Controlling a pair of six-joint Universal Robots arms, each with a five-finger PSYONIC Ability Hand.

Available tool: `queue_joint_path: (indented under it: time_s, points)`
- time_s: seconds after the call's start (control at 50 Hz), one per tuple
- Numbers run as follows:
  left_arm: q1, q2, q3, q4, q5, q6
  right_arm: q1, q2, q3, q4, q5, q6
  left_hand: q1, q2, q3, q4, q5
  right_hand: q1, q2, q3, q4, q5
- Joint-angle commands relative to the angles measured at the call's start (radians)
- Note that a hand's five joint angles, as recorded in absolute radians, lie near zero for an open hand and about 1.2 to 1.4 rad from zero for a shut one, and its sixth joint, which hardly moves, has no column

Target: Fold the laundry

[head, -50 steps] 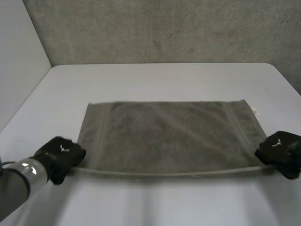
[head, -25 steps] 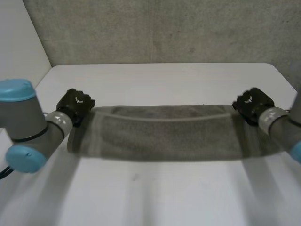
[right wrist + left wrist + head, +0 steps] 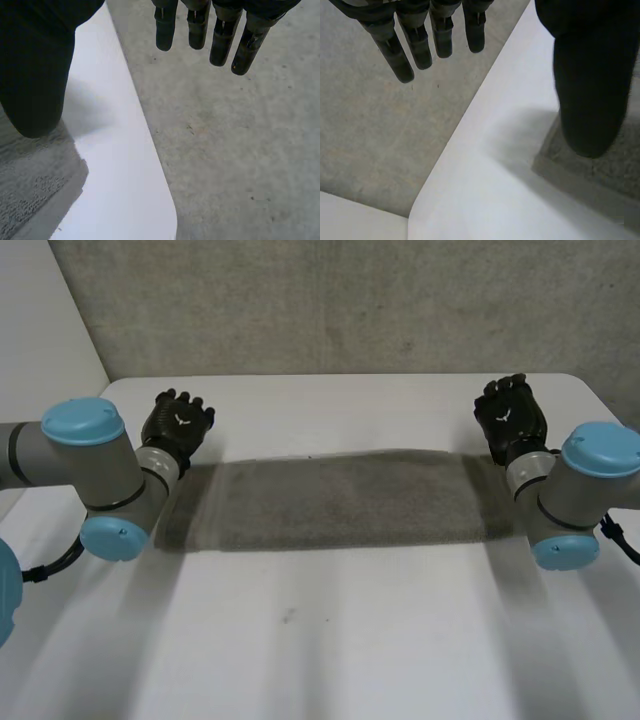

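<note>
Head view: the towel (image 3: 340,500) is lying folded in a long strip across the table (image 3: 330,640). The left hand (image 3: 178,423) and right hand (image 3: 510,415) are hovering at its far corners, so the fold looks laid. Left wrist view is adding detail: fingers (image 3: 420,45) hanging straight, spread from the thumb, empty. Right wrist view: fingers (image 3: 220,35) likewise spread, gripping nothing.

You've got a plain white table (image 3: 330,640) with rounded corners and a matte top. Past its far edge there's a rough grey concrete-looking surface (image 3: 350,300), speckled and mottled; can't tell you if it's wall or floor. A smooth white panel (image 3: 40,310) meets it on the left. Light's soft and diffuse.
</note>
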Motion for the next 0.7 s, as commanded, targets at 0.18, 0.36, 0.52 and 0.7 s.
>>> queue_joint_path:
  time_s: [0.18, 0.36, 0.52, 0.7]
  points:
    - [-0.023, 0.282, -0.270, 0.007, 0.004, -0.121, -0.082, -0.358, 0.188, 0.394, -0.165, 0.377, -0.072, -0.068, -0.070, -0.070, -0.086, -0.035, -0.054, -0.044, -0.058, -0.072]
    - [-0.031, 0.458, -0.486, 0.067, 0.006, -0.337, -0.229, -0.392, 0.164, 0.711, -0.240, 0.431, -0.072, -0.068, -0.070, -0.070, -0.086, 0.019, -0.001, 0.010, -0.004, -0.018]
    - [-0.034, 0.460, -0.564, 0.119, 0.007, -0.419, -0.292, -0.337, 0.182, 0.700, -0.271, 0.423, -0.072, -0.068, -0.070, -0.070, -0.086, 0.301, 0.282, 0.292, 0.278, 0.264]
    - [-0.026, 0.457, -0.604, 0.156, 0.007, -0.420, -0.326, -0.251, 0.185, 0.596, -0.326, 0.420, -0.072, -0.068, -0.070, -0.070, -0.086, 0.442, 0.422, 0.433, 0.419, 0.405]
